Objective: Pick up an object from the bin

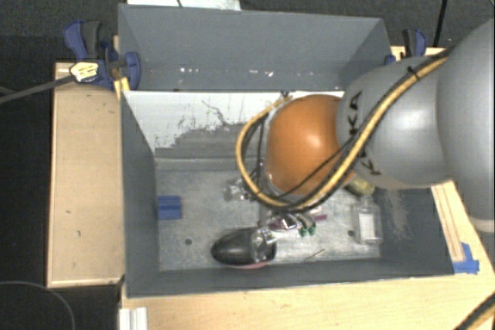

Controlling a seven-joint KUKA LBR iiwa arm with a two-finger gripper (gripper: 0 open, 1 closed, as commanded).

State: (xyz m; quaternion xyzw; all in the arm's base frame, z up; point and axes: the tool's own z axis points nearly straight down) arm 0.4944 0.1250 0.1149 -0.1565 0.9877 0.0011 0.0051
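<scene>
Arm comes in from the right, with the orange wrist cover and looped cables hanging over the middle of the grey bin. The end effector is low, just under the cover, at the right end of a dark oval object that lies near the bin's front wall, left of centre. Its tip looks to be touching or just beside that object. The cover hides most of it, so I cannot tell if it is apart, together or clamped on anything. No grasp confirmed.

Other items: a small blue block well apart on the left of the floor, and a small pale piece on the right, near the arm.

Likely step: closing in on the dark oval object, pick not yet done.

Risks, as judgement:
- The object looks smooth and rounded, and contact is at its end, not its middle. It could squirt out sideways or spin on closing.
- It sits close to the front wall. A push could jam it into the wall, or the end effector could scrape the floor.
- Loose cables hang low and could drag on it when lifting.
</scene>
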